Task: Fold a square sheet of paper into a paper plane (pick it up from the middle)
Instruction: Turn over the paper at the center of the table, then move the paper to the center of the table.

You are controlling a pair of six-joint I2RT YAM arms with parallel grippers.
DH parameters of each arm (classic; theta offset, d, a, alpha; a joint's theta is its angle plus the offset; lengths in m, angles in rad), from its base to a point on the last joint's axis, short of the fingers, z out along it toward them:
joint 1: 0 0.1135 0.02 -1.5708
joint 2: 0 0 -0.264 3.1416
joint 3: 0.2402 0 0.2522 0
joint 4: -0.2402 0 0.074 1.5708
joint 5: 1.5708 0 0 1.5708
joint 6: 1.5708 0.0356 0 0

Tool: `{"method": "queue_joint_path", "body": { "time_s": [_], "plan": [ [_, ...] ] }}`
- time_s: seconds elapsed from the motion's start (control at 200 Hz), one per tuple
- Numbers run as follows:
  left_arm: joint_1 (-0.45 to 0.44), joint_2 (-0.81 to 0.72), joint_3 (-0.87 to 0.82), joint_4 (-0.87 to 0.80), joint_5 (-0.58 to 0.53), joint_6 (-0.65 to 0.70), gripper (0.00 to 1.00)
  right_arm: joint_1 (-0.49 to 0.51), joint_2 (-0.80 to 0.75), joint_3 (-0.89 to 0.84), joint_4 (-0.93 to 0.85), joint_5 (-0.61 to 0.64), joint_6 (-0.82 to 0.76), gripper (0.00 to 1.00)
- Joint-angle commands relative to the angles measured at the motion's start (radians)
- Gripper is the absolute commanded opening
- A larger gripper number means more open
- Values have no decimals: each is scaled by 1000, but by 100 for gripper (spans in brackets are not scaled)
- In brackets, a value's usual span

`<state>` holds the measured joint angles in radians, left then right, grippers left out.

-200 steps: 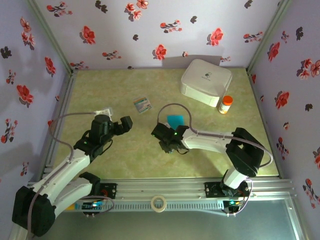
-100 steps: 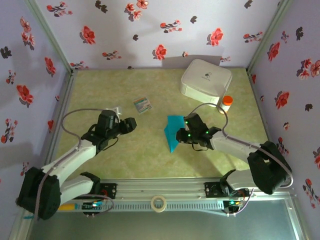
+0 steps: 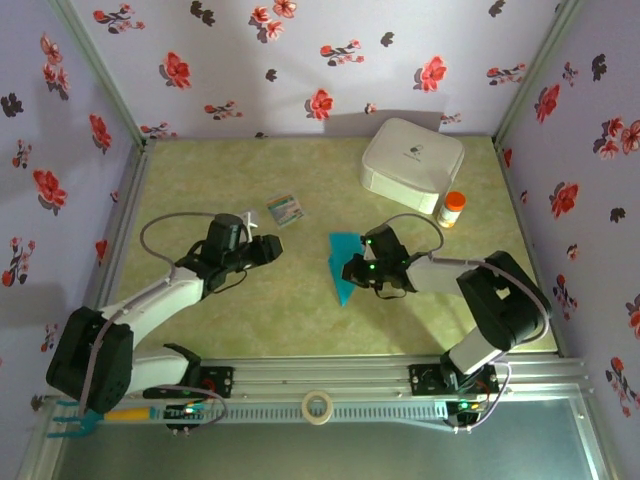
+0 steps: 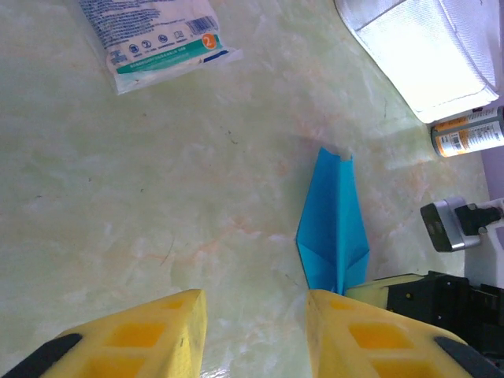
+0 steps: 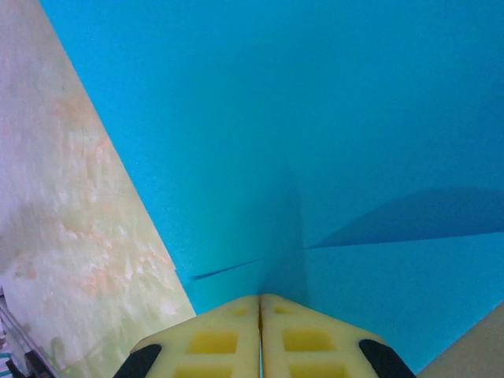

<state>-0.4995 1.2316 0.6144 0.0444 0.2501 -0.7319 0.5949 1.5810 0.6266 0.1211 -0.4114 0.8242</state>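
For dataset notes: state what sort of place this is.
Probably a robot test booth: flower-papered walls box in a green tabletop, and an aluminium rail at its near edge carries the left arm and right arm.

Green table (image 3: 300, 300), paper plane (image 3: 345, 265), card (image 3: 285, 209), white box (image 3: 412, 163), bottle (image 3: 452, 209)

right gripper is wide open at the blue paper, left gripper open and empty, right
No: the right gripper is shut, fingers together at the blue paper, as the right wrist view shows. The left gripper is open and empty.
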Motion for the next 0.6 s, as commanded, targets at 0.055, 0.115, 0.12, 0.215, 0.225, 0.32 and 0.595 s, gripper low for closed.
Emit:
{"method": "queue_joint_path", "body": {
  "time_s": [0.055, 0.115, 0.12, 0.215, 0.225, 0.32, 0.595],
  "plan": [
    [-8, 21, 22, 18, 22, -14, 36, -6, 43, 16, 55, -53, 39, 10],
    [-10, 25, 23, 23, 27, -20, 36, -4, 56, 14, 59, -55, 53, 10],
    [-10, 25, 24, 23, 27, -20, 36, -4, 57, 14, 60, -55, 56, 10],
    [-15, 41, 27, 34, 42, -25, 33, 1, 77, 15, 53, -53, 81, 11],
    [-15, 43, 27, 35, 44, -26, 32, 1, 79, 14, 53, -54, 83, 11],
    [-22, 65, 37, 42, 55, -35, 30, 19, 82, 7, 52, -43, 127, 11],
    [-82, 195, 102, 100, 97, -86, 22, 89, 56, -28, 78, 21, 320, 11]
  ]
}}
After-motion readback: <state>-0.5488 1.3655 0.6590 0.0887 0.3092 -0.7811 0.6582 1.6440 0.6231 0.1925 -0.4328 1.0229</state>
